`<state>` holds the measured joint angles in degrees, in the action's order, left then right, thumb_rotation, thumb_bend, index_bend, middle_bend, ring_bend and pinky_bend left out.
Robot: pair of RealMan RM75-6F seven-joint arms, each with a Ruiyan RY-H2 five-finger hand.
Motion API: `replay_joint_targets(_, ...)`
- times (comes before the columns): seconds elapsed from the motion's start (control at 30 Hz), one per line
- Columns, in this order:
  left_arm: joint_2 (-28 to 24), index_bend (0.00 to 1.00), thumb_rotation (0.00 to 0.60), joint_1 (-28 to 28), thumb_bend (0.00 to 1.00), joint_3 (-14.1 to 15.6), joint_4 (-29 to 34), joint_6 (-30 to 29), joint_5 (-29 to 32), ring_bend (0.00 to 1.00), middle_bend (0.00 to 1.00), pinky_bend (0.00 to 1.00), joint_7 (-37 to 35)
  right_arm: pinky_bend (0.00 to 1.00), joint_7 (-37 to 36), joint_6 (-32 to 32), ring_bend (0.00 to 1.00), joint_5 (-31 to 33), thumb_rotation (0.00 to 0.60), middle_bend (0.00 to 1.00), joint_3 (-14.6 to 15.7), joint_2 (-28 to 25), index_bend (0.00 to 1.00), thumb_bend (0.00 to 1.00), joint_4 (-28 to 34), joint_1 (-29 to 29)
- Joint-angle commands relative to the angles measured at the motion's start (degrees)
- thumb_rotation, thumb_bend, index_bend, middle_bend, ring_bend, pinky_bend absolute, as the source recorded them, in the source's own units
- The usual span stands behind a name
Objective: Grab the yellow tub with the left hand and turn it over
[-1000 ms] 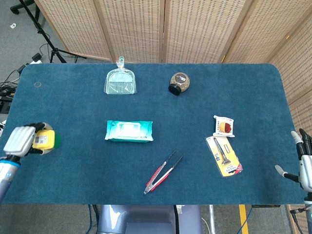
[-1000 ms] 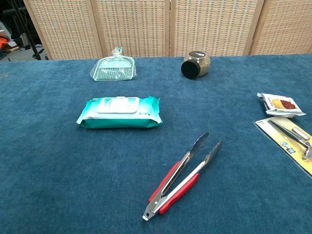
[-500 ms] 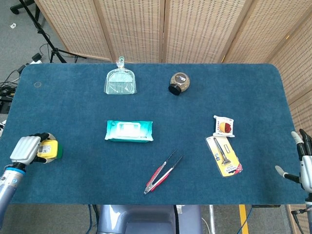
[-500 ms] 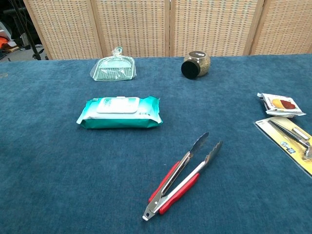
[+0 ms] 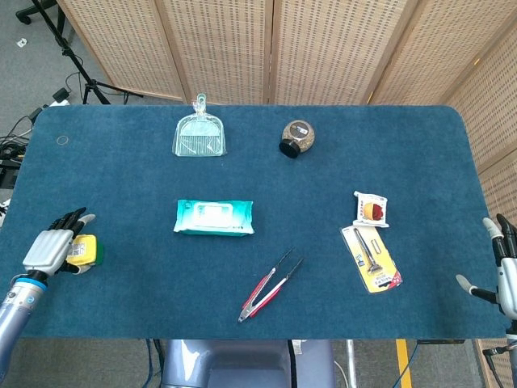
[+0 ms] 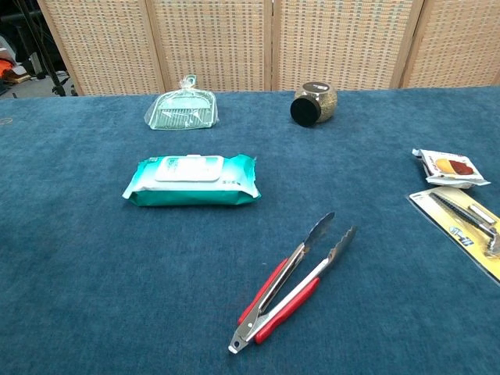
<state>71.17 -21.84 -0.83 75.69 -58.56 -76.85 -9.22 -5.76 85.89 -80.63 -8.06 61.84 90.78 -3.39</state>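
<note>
The yellow tub (image 5: 84, 250), with a green end facing right, lies on the blue table near its left front edge in the head view. My left hand (image 5: 50, 249) sits right beside it on the left, its fingers (image 5: 69, 220) stretched out and apart, no grip on the tub. My right hand (image 5: 502, 271) hangs open past the table's right edge with nothing in it. The chest view shows neither hand nor the tub.
A teal wipes pack (image 5: 214, 217) lies mid-table, red-handled tongs (image 5: 269, 284) in front of it. A clear dustpan (image 5: 199, 136) and a jar on its side (image 5: 296, 137) are at the back. A snack packet (image 5: 371, 208) and a carded tool (image 5: 371, 258) lie right.
My left hand carried the tub down and toward the front edge, then straightened its fingers and let go. The tub now rests on the table. The right hand has not moved.
</note>
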Motion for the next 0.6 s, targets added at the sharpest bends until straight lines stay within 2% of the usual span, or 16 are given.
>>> replay_joint_targets(0.03, -1.7, 0.0, 0.6, 1.6, 0.0, 0.4, 1.3, -2.4, -1.1, 0.0, 0.0, 0.13, -2.1, 0.0, -0.1, 0.1, 0.0, -0.1, 0.6, 0.0, 0.0, -0.1, 0.0, 0.0, 0.1, 0.0)
replay_joint_targets(0.27, -5.9, 0.0, 0.6, 5.5, 0.0, 2.3, 3.9, -6.4, -1.9, 0.0, 0.0, 0.13, -3.2, 0.0, -0.9, 0.6, 0.0, -0.9, 0.6, 0.0, 0.3, -0.5, 0.0, 0.0, 0.5, 0.3)
replay_joint_targets(0.4, -4.8, 0.0, 0.6, 5.9, 0.0, 1.9, 3.6, -6.0, -0.6, 0.0, 0.0, 0.13, -2.6, 0.0, -1.4, 0.6, 0.0, -1.3, 0.6, 0.0, 0.4, -0.7, 0.0, 0.0, 0.6, 0.3)
replay_joint_targets(0.6, -1.7, 0.02, 0.6, 4.2, 0.0, 0.6, 2.4, -2.2, 1.5, 0.02, 0.0, 0.13, -1.7, 0.0, -1.8, 0.7, 0.0, -1.2, 0.6, 0.0, 0.4, -0.8, 0.0, 0.0, 0.6, 0.4)
